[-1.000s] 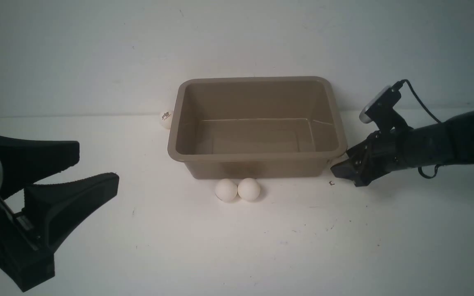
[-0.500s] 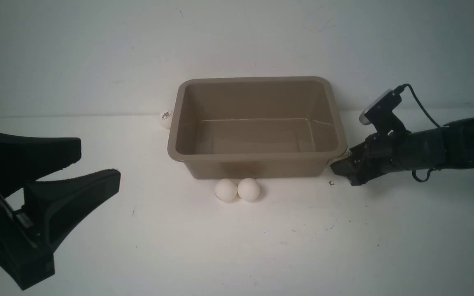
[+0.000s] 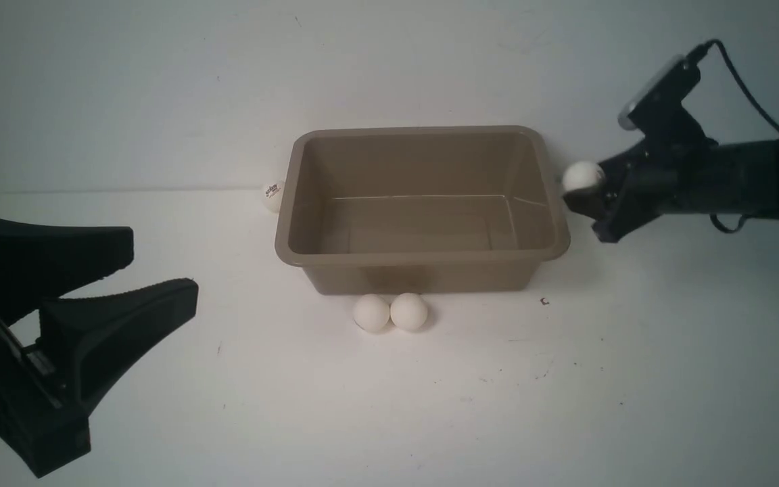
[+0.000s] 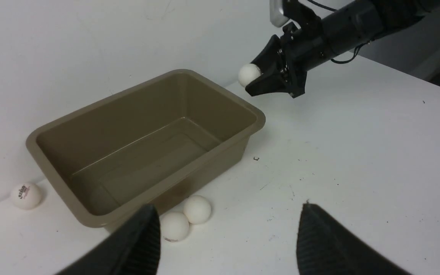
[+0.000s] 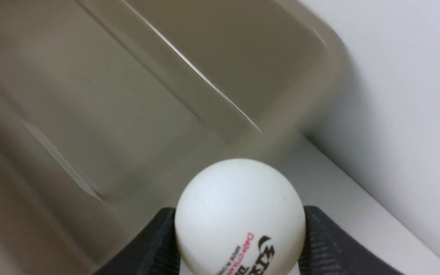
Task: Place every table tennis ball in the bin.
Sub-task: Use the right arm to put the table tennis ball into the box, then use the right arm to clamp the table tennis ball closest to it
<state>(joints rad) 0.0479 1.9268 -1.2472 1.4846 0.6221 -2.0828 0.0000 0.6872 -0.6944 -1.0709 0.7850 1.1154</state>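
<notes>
Over the white table (image 3: 389, 406), the right gripper (image 3: 580, 191) clamps a ball (image 3: 582, 176) just outside the right rim of the bin (image 3: 423, 258), which lies leftward.

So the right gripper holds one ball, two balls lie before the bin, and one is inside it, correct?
No ball is inside the bin; the front view shows it empty. The fourth ball lies outside, by its left wall. The rest is right.

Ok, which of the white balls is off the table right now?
The ball in the right hand, held up by the bin's right end. The front pair and the lone ball at the bin's left rest on the table.
</notes>
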